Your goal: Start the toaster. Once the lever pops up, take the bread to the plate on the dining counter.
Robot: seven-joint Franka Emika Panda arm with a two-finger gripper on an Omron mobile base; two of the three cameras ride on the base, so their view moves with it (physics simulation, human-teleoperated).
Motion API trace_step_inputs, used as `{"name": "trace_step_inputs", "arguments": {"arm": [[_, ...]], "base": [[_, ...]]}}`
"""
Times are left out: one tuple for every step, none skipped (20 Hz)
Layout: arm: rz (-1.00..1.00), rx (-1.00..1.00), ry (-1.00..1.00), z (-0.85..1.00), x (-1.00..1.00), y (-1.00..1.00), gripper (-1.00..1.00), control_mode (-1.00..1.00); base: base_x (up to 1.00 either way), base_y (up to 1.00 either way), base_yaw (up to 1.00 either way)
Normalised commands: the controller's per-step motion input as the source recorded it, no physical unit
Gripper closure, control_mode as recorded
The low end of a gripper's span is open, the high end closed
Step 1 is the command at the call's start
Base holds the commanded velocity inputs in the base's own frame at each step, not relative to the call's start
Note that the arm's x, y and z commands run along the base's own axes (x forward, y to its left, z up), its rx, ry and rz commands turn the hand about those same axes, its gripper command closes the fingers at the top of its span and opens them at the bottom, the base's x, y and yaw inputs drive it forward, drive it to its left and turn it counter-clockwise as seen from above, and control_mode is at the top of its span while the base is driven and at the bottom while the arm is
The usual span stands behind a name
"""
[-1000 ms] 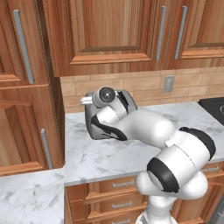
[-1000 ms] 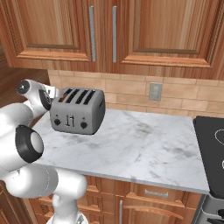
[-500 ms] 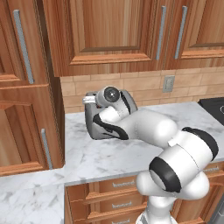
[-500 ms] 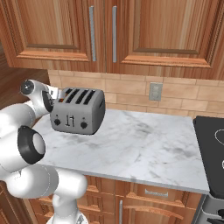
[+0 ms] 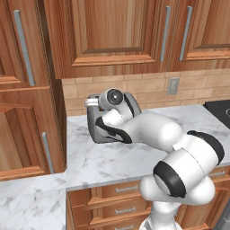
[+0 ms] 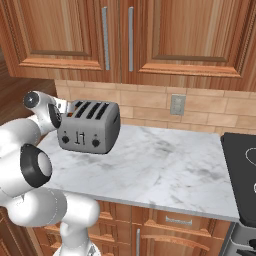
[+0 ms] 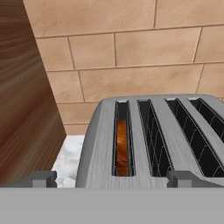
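- The toaster [image 6: 90, 126] stands on the marble bench [image 6: 160, 170], near its left end and close to the tiled back wall [image 6: 150, 107].
- Its front carries two black knobs and two small levers, seen in the right base view; its top has four slots.
- The bread [image 7: 122, 148] sits down inside the leftmost slot in the hand view, a brown slice standing on edge; the three other slots show bare wire racks.
- The pincer [image 7: 111, 178] hovers just in front of and above the toaster, spread wide, with nothing between its tips.
- One fingertip [image 7: 39, 178] lies left of the toaster's body, the other at the lower right of that view, over its top.
- In the left base view the white arm [image 5: 148, 130] reaches across the toaster [image 5: 96, 123] and hides most of it.
- A tall wooden cabinet [image 5: 27, 112] stands just left of the toaster; wall cupboards [image 6: 130, 35] hang above it.
- A wall socket [image 6: 177, 104] sits on the tiles to the right, and a dark hob [image 6: 242, 160] lies at the bench's far right end.
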Motion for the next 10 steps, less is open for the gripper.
{"name": "trace_step_inputs", "arguments": {"arm": [[0.0, 0.0, 0.0, 0.0, 0.0, 0.0, -1.0, -1.0], [0.0, 0.0, 0.0, 0.0, 0.01, 0.0, -1.0, -1.0], [0.0, 0.0, 0.0, 0.0, 0.0, 0.0, -1.0, -1.0], [0.0, 0.0, 0.0, 0.0, 0.0, -0.04, -1.0, -1.0], [0.0, 0.0, 0.0, 0.0, 0.0, -0.06, -1.0, -1.0], [0.0, 0.0, 0.0, 0.0, 0.0, -0.06, -1.0, -1.0], [0.0, 0.0, 0.0, 0.0, 0.0, -0.06, -1.0, -1.0], [0.0, 0.0, 0.0, 0.0, 0.0, -0.06, -1.0, -1.0], [0.0, 0.0, 0.0, 0.0, 0.0, -0.1, -1.0, -1.0], [0.0, 0.0, 0.0, 0.0, 0.0, -0.13, -1.0, -1.0]], "base": [[0.0, 0.0, 0.0], [0.0, 0.0, 0.0], [0.0, 0.0, 0.0], [0.0, 0.0, 0.0], [0.0, 0.0, 0.0], [0.0, 0.0, 0.0], [0.0, 0.0, 0.0], [0.0, 0.0, 0.0], [0.0, 0.0, 0.0], [0.0, 0.0, 0.0]]}}
